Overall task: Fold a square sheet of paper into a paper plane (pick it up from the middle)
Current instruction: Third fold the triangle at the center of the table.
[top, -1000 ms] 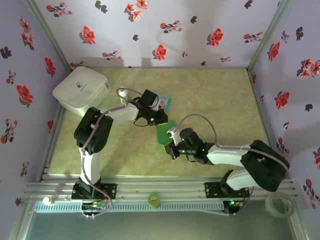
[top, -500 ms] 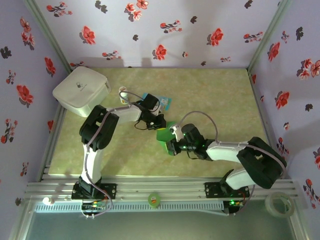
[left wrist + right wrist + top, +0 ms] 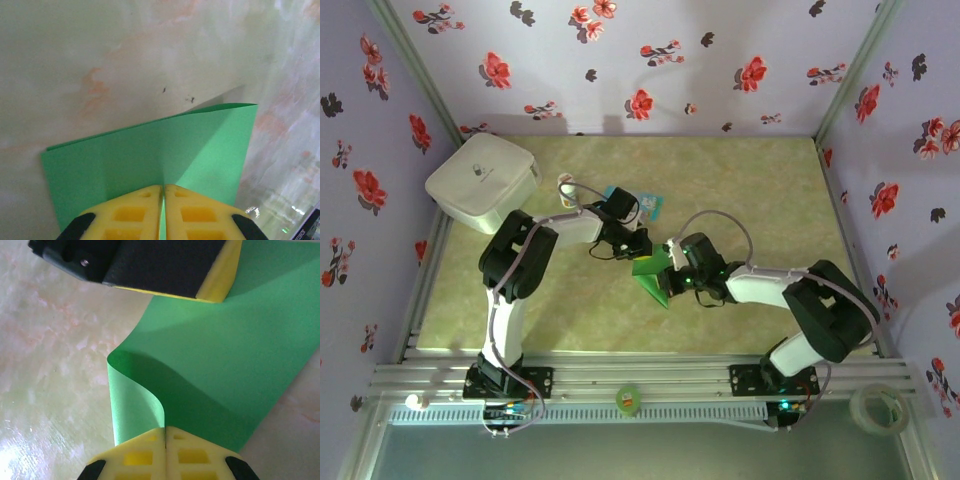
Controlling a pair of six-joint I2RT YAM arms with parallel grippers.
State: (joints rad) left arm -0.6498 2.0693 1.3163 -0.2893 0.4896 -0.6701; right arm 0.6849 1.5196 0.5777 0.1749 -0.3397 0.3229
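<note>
Square sheet of paper (image 3: pixel 651 281) folded double, at mid-table (image 3: pixel 770 190), pinched from two sides, left gripper (image 3: pixel 163 192) fingers closed tight on one edge, right gripper (image 3: pixel 165 432) fingers clamped on the opposite, curled edge, grippers close together.

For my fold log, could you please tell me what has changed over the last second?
The right gripper swung away from the near edge toward the left gripper, turning the green paper sheet. Both stay shut on it. The white box and packet are unmoved.
</note>
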